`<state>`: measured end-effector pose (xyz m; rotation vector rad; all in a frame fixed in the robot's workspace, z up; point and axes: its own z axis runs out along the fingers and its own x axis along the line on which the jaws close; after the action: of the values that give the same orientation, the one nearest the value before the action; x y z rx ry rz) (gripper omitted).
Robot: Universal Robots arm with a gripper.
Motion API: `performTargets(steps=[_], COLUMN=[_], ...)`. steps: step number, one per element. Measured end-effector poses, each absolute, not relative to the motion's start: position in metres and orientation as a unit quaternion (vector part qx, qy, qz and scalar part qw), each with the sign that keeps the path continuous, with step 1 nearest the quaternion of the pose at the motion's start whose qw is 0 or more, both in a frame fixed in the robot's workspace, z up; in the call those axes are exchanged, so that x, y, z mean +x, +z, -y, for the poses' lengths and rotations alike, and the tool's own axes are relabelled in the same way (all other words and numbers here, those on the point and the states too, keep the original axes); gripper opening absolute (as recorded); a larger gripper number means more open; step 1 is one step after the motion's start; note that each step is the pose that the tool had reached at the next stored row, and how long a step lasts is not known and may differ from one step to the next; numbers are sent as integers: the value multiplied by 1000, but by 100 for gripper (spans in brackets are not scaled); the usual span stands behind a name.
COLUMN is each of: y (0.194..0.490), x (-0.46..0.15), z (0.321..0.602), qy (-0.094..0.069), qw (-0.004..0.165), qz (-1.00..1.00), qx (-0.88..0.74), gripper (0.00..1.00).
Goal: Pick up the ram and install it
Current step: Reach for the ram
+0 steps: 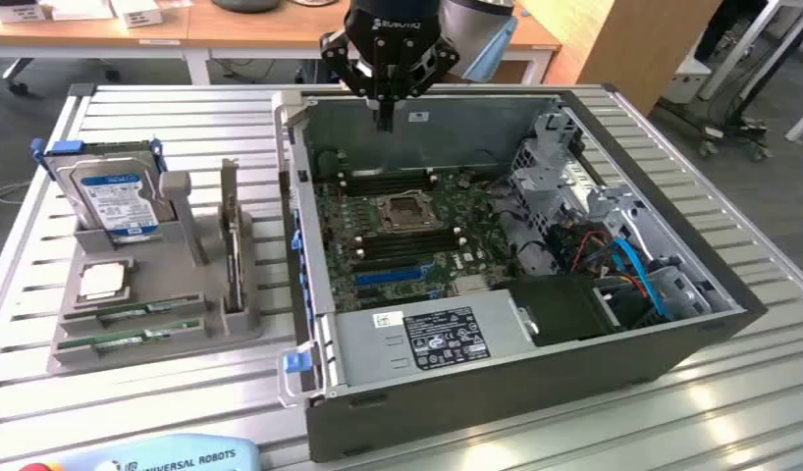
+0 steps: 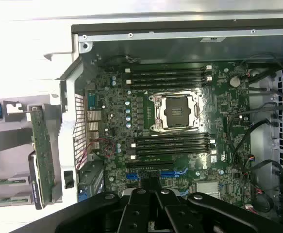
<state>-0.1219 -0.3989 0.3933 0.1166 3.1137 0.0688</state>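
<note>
Left of the case in the exterior view, at roughly 8 o'clock from the motherboard, the ram lies flat in a slot of the grey holder. Second green stick just beside it, at its 6 o'clock. Processor chip at the ram's 12 o'clock, hard drive standing upright beyond. Gripper hangs well apart from the ram, over the open computer case, at the board's 12 o'clock near the far wall. Jaws closed tight, fingertips together, nothing between them. Wrist view: gripper above the board, black memory slots flanking the CPU socket.
</note>
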Motion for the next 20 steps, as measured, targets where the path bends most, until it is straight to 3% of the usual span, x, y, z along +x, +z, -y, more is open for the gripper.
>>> performTargets(steps=[20], y=[393], x=[-134], z=[399], qy=[22], qw=[12], qz=[-999], qx=[37], gripper=[10])
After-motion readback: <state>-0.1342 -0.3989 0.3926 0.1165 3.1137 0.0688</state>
